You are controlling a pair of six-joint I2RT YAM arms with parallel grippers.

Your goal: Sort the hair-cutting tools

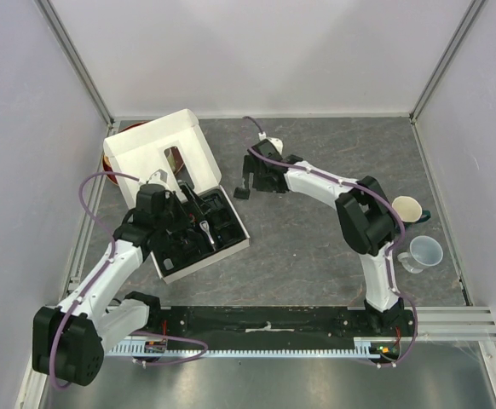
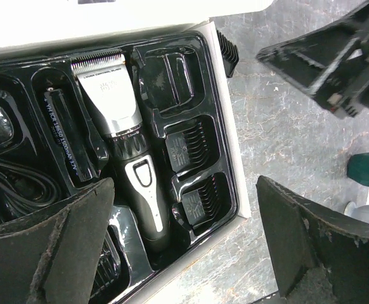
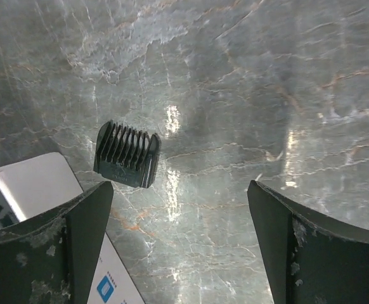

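The black clipper [image 2: 124, 145] with its silver blade head lies in the black tray [image 2: 232, 190] of the white box [image 1: 158, 149]. Two comb guards [image 2: 187, 149] sit in tray pockets beside it, and the coiled cord [image 2: 13, 183] lies at the tray's left. My left gripper [image 2: 184, 253] is open and empty, hovering over the tray's back part. One comb guard [image 3: 127, 154] lies loose on the table, just right of the box [image 1: 242, 190]. My right gripper [image 3: 181, 247] is open and empty above the table beside that guard [image 1: 256, 175]. I cannot pick out the brush.
A teal cup with a cream inside [image 1: 407, 209] and a clear cup [image 1: 424, 251] stand at the right edge. A reddish bowl [image 1: 116, 153] sits behind the box's raised lid. Grey marbled table surface [image 1: 316, 247] lies between box and cups.
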